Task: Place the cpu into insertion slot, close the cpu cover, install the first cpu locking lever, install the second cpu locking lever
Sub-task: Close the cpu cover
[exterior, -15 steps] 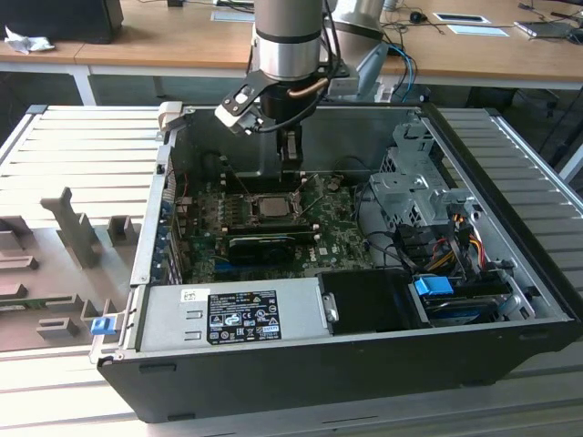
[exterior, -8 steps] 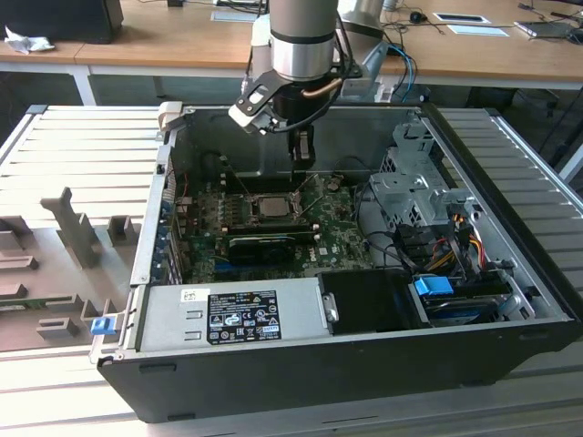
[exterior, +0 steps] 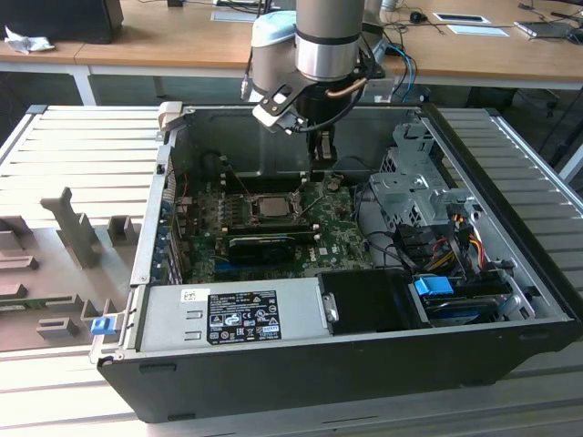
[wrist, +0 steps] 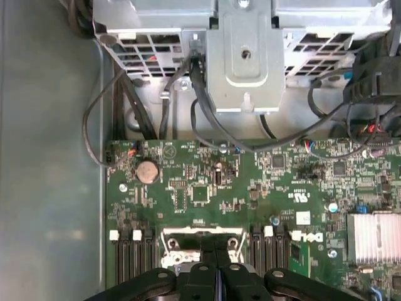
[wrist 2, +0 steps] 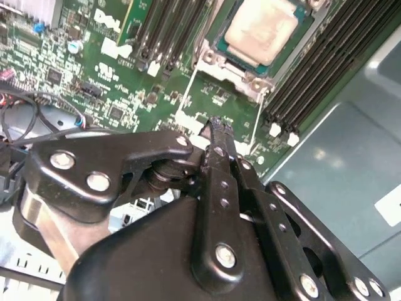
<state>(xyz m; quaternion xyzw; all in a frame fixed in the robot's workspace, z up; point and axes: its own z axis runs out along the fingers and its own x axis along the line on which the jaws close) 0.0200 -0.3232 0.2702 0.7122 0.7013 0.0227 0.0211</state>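
Background, exterior view: wooden desks [exterior: 182,41] run along the back, and a ribbed grey surface [exterior: 82,137] carries an open computer case [exterior: 364,364].
Arm, exterior view: the arm [exterior: 323,41] comes down from above into the case.
Jaws, exterior view: low over the green motherboard [exterior: 337,241], near the socket and a little to the exterior view's right of the cpu [exterior: 271,206].
Cpu, exterior view: lies flat in the socket, near the middle of the board.
Other parts, exterior view: a power supply [exterior: 228,314] lies along the near side and a metal drive cage [exterior: 410,182] stands on the exterior view's right.
Jaws, second wrist view: pressed together, with nothing seen between them; the tips are several cm above the board, close to the socket's edge.
Cpu, second wrist view: its dull silver top faces up, seated in the socket.
Cpu cover, second wrist view: the thin metal frame [wrist 2: 219,59] seems to lie flat around the chip; whether it is latched cannot be told.
Memory slots, second wrist view: dark memory slots [wrist 2: 313,75] flank the socket.
Jaws, first wrist view: closed, tips side by side over the socket frame [wrist: 188,237].
Board, first wrist view: a round coin cell [wrist: 147,170], a finned heatsink [wrist: 374,235] and black cables [wrist: 207,119] from the drive cage.
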